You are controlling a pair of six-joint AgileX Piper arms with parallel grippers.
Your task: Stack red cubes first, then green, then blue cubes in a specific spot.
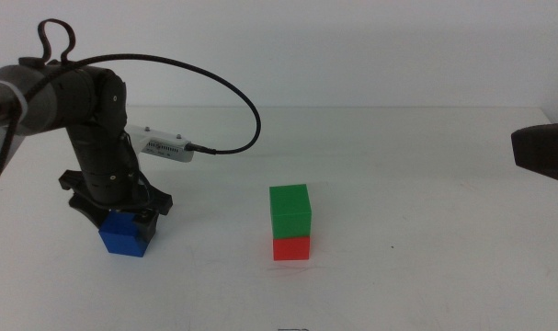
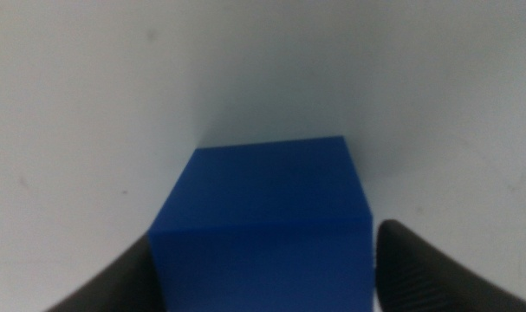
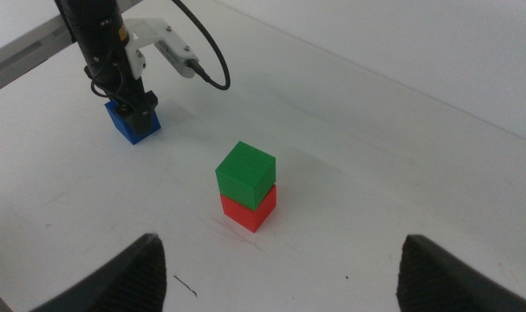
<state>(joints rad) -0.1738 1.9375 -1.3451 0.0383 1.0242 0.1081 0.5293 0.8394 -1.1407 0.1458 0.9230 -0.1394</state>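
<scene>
The green cube (image 1: 290, 211) sits squarely on the red cube (image 1: 291, 248) at the table's middle; the stack also shows in the right wrist view, green (image 3: 245, 172) on red (image 3: 250, 211). The blue cube (image 1: 124, 235) rests on the white table at the left. My left gripper (image 1: 124, 221) comes straight down over it, and in the left wrist view its jaws press against both sides of the blue cube (image 2: 263, 208). My right gripper (image 3: 282, 244) is open and empty, held high at the right edge of the middle view (image 1: 545, 152).
The left arm's black cable (image 1: 233, 97) loops above the table behind the stack, with the white wrist camera (image 1: 164, 145) beside the arm. Bare white tabletop (image 1: 426, 230) lies between the stack and the right arm.
</scene>
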